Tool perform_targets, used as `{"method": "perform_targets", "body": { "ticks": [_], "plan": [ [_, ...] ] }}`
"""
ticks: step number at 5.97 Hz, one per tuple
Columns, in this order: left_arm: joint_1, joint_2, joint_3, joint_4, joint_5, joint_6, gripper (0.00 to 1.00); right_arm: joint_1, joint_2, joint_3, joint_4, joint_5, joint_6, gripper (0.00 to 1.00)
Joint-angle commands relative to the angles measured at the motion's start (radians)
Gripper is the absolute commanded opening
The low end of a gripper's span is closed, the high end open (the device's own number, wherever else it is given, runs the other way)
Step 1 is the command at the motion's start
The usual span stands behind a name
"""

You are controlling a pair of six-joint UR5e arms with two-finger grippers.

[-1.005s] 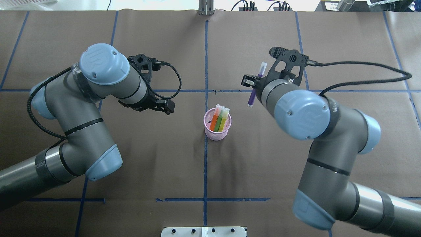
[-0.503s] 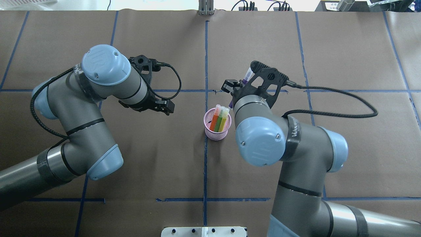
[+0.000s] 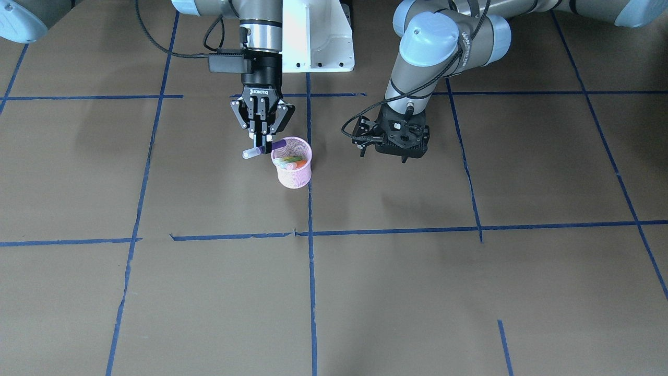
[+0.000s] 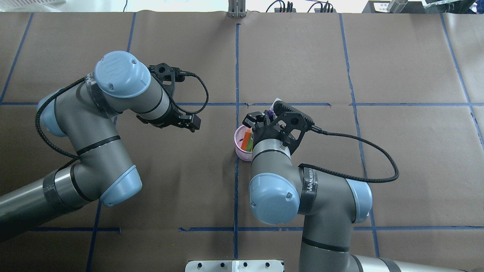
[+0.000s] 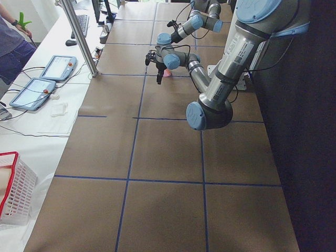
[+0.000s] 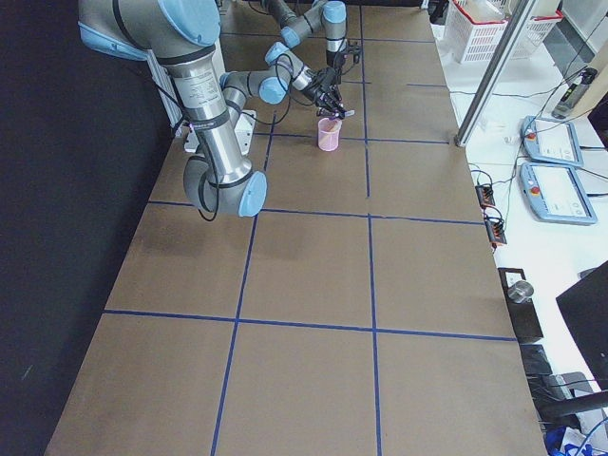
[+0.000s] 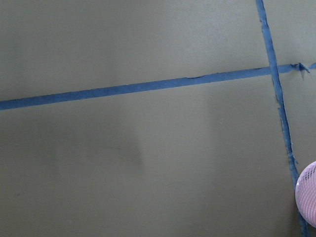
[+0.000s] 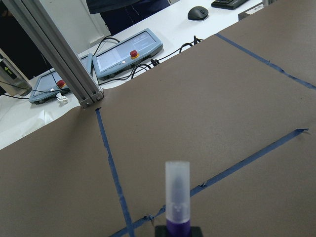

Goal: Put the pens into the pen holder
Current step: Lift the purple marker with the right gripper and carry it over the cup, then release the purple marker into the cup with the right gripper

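The pink mesh pen holder [image 3: 295, 172] stands near the table's middle line; it also shows in the overhead view [image 4: 239, 146]. An orange pen [image 4: 247, 140] and a green pen [image 3: 288, 160] stand in it. My right gripper [image 3: 262, 146] is shut on the purple pen [image 3: 278, 142], which lies nearly level. Its purple end is over the holder's rim and its pale cap [image 8: 177, 182] points away. My left gripper [image 4: 191, 122] is open, empty and off to the holder's side, above the table.
Blue tape lines [image 4: 236, 68] mark squares on the brown table paper. An aluminium post [image 8: 59, 52], control tablets [image 8: 129, 49] and cables lie past the table's far edge. The right arm's elbow [image 4: 274, 198] hangs well away from the holder.
The right arm has swung left with the purple pen, from well to the right of the holder to right over it. The left arm has barely moved.
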Motion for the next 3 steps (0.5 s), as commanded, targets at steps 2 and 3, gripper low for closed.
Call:
{"method": "perform_targets", "body": {
  "ticks": [2,3],
  "plan": [
    [-0.001,0.001,-0.003,0.0,0.0,0.0,1.0,-0.047,0.002,-0.039,0.0,-0.134,0.044,0.0],
    [-0.001,0.0,-0.003,0.002,-0.002,0.0,1.0,-0.061,0.002,-0.045,-0.002,-0.168,0.058,0.01]
  ]
}}
